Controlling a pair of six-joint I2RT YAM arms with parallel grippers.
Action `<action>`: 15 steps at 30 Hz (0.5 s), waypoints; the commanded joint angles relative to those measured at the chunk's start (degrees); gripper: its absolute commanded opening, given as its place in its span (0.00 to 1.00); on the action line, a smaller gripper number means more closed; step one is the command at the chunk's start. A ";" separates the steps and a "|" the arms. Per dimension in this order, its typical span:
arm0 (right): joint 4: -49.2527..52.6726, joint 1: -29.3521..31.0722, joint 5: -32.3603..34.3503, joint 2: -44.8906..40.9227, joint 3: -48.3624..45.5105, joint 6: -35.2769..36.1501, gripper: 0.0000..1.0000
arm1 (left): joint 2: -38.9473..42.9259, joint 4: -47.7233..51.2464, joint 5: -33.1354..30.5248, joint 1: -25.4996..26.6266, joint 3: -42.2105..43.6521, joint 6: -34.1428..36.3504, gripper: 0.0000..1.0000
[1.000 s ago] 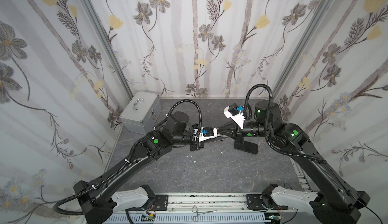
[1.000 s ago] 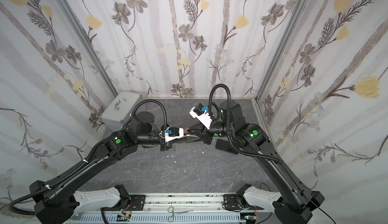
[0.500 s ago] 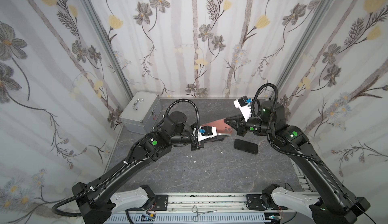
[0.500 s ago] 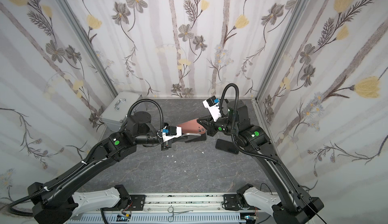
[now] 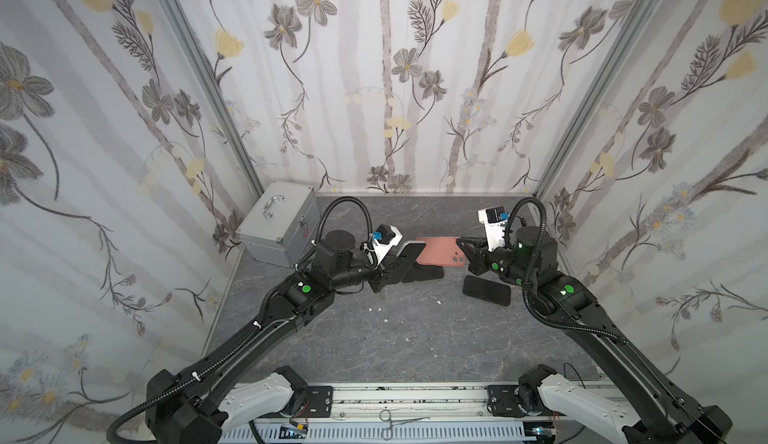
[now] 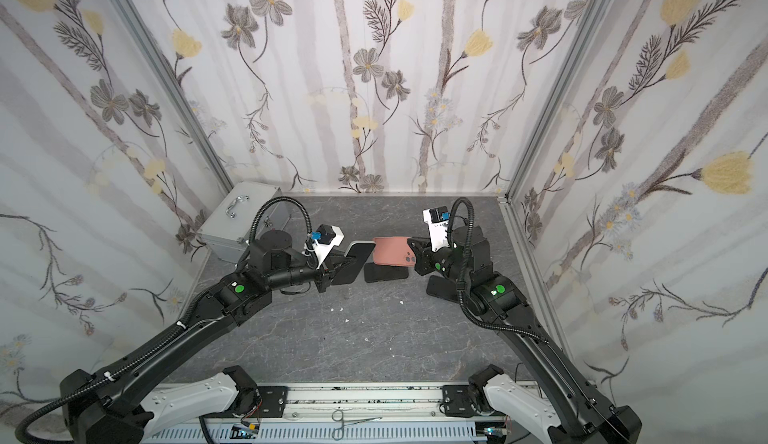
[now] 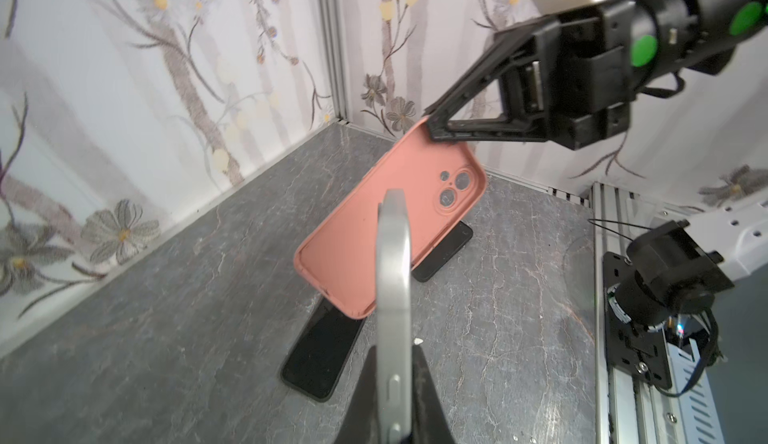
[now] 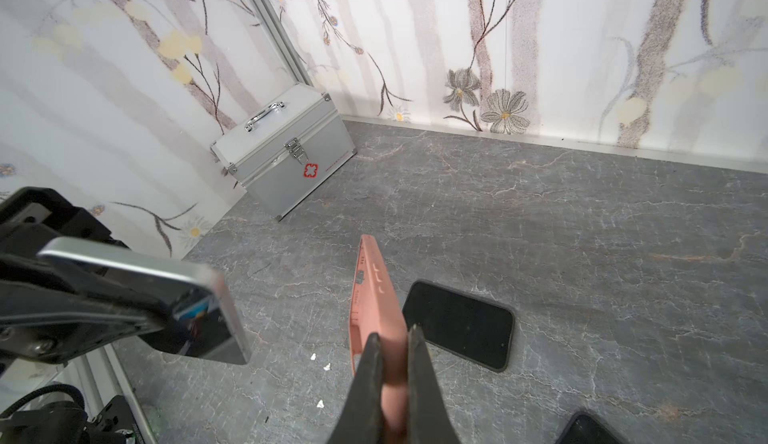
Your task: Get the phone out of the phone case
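My left fingers are pinched tight on the phone. It is a thin slab with a shiny silver rim and round corners. The phone is out of the case and held up off the surface, near the middle in both top views.

My right fingers are squeezed on one end of the phone case, just right of the phone and not touching it. The case is pink and smooth, and it is empty. In the left wrist view I see its hollow side, a lip round the edge, and round camera holes.

A silver metal box sits at the left of both top views, by the back corner. Its lid is down and latched, so I cannot tell what is in it. It has a red cross mark. The tiny writing beside the mark is too small to read.

A flat dark phone lies on the grey, stone-look surface under the case. A second dark phone lies to its right.
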State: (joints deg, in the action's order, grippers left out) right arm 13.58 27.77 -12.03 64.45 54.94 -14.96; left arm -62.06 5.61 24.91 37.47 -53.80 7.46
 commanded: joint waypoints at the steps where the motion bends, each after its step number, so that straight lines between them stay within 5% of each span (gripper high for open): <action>1: -7.23 -0.53 -0.45 0.71 -1.75 -2.76 0.00 | 0.45 -4.73 -0.54 -4.37 3.05 -10.38 0.00; 10: -11.62 0.20 -6.16 5.52 -5.63 -10.04 0.00 | 0.79 -4.82 6.88 -14.20 10.94 -23.35 0.00; 15: -10.62 2.53 -6.40 8.37 -6.38 -12.85 0.00 | 1.06 -4.72 6.70 -15.54 15.91 -28.31 0.00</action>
State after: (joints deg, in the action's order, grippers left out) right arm 5.32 29.32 -17.26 71.96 49.10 -24.58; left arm -61.43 3.81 30.00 22.28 -39.29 -15.64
